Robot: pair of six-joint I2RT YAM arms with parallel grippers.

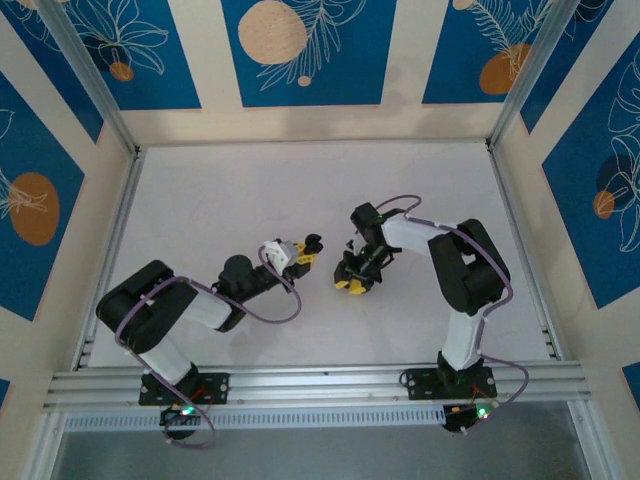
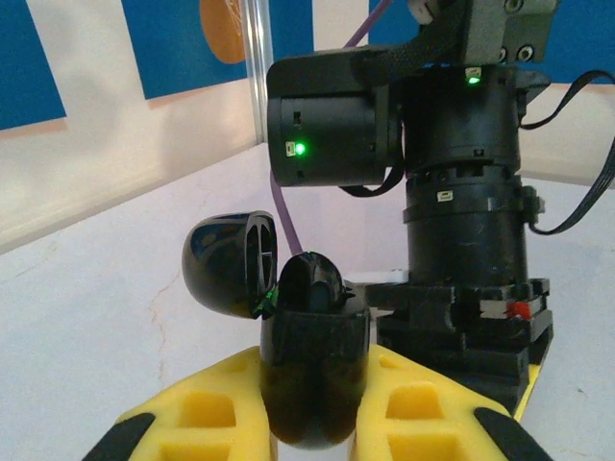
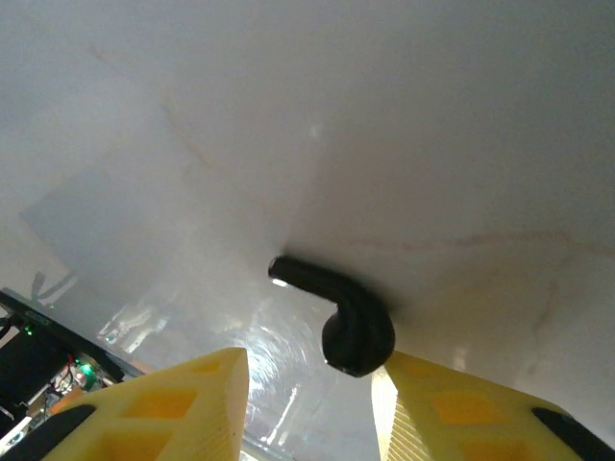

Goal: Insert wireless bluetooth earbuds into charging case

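Judging by how things lie, we put the task at about its midpoint. Our left hand (image 2: pixel 312 418) is clamped tight on the case (image 2: pixel 312 355), holding it upright with the lid (image 2: pixel 231 264) swung back and open. A black lump (image 2: pixel 312 283) rises from the mouth of the case. We take it for one earbud already seated, though black on black we cannot be sure.

The loose earbud (image 3: pixel 346 312) lies flat on the white counter (image 3: pixel 432 144), its stem running off to one side. Our right hand (image 3: pixel 307 384) hangs low over it with the jaws apart and a yellow finger (image 3: pixel 183 403) on either side. One finger is just beside the bud end, perhaps touching it, and the other stands clear of the stem. We see no grip yet.

From above, both hands sit near each other around the middle of the counter, so the carry should be short.

What is left, as we read it: close on the loose earbud, lift it, turn it stem-down over the free socket, press it home, and perhaps shut the lid
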